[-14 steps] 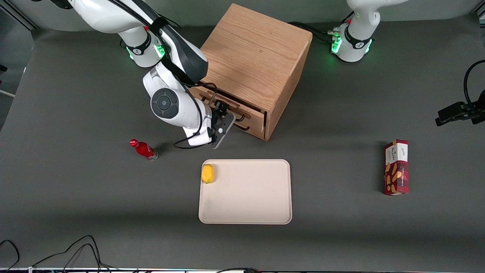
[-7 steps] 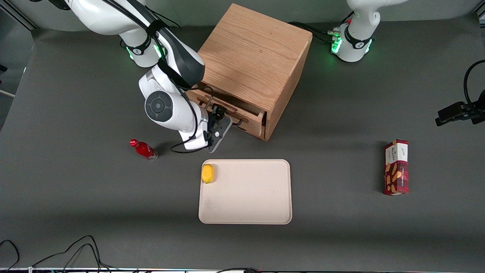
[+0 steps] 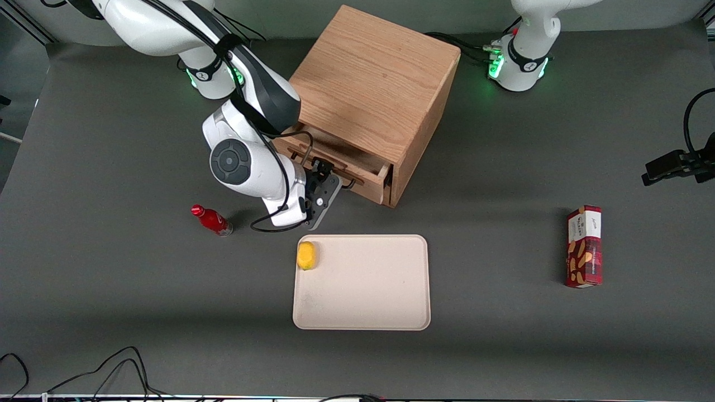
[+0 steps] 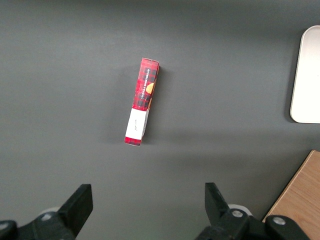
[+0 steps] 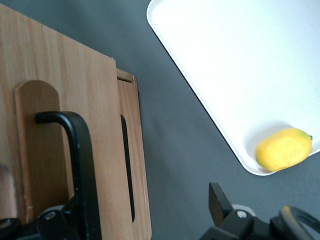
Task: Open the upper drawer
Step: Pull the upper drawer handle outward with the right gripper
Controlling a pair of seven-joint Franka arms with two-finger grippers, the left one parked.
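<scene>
1. The drawer [image 3: 357, 177] now stands partly out of the cabinet [image 3: 374, 84]. A dark gap shows between its front panel and the cabinet's top edge, where a second ago the front sits nearly flush.
2. The pincer [image 3: 323, 185] is in front of the drawer, a little nearer the front camera and the working arm's end of the desk than a second ago. The drawer front has come along with it.
3. In the right wrist view the pincer's fingers stand wide. The black handle [image 5: 82, 160] runs just beside one finger [image 5: 55, 222] and is not squeezed between the two (a hook-and-drag hold, as I judge it, not a clamp).
4. For the task this means the opening is under way but not finished. Only a shallow strip of the drawer's inside shows, so I judge more pulling along the same line is needed.
5. The risk is that the handle slips off the one finger if the pull drifts sideways.
6. The tray [image 3: 363, 290] with the lemon [image 3: 306, 255] lies nearer the camera, apart from the pincer.
</scene>
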